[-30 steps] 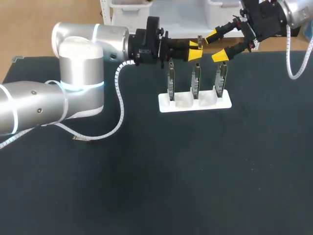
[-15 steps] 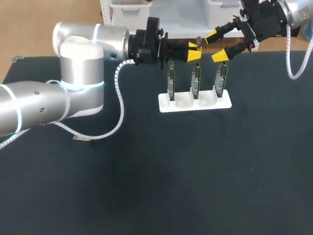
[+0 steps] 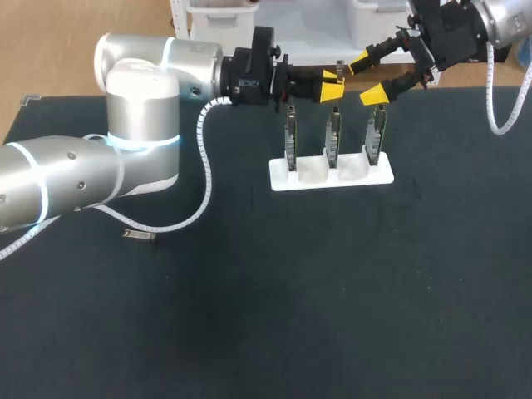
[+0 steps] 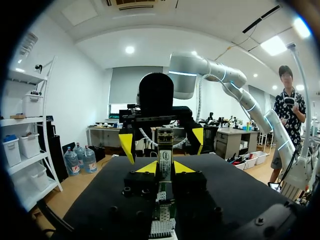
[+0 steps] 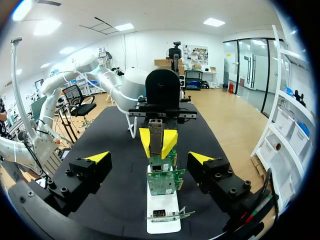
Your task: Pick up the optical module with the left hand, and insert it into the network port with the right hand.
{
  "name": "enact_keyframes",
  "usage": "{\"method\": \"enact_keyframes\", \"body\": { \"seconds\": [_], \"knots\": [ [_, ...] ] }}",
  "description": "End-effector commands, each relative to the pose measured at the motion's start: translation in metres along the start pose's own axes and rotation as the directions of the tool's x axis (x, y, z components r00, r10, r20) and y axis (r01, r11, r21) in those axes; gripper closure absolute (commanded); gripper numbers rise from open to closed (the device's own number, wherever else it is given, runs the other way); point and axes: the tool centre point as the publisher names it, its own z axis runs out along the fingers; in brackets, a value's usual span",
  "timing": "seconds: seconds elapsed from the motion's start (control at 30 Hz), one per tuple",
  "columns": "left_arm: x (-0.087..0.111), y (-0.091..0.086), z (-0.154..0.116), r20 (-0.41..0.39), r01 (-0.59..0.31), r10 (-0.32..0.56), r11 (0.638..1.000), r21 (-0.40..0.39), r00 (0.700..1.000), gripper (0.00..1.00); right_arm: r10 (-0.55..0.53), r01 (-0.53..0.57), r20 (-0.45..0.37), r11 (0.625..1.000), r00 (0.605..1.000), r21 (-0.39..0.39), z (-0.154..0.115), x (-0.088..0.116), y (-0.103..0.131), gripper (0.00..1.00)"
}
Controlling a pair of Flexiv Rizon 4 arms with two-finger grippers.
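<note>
Module sits pinched in my left end effector; my right end effector is spread. If I misalign the handover, it could drop onto the cards.

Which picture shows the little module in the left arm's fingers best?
The left wrist view: the optical module runs lengthwise between the left fingers, label visible. The right wrist view shows its long side too; the head view hardly shows it.
</note>
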Motion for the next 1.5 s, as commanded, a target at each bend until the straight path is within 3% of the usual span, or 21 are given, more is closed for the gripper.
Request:
{"method": "enact_keyframes", "body": {
  "seconds": [0.03,1.5],
  "knots": [
    [0.0008,0.0064,-0.0026,-0.003,0.006,-0.006,1.000,0.010,1.000,1.00,-0.001,0.001,-0.001,1.000,1.000,0.005,0.0000,-0.0001,0.0019,0.00],
    [0.0005,0.0081,0.0008,-0.010,0.018,-0.018,0.999,0.036,1.000,1.00,0.003,-0.003,0.002,1.000,1.000,0.021,-0.0005,-0.0005,0.0007,0.00]
  ]
}}
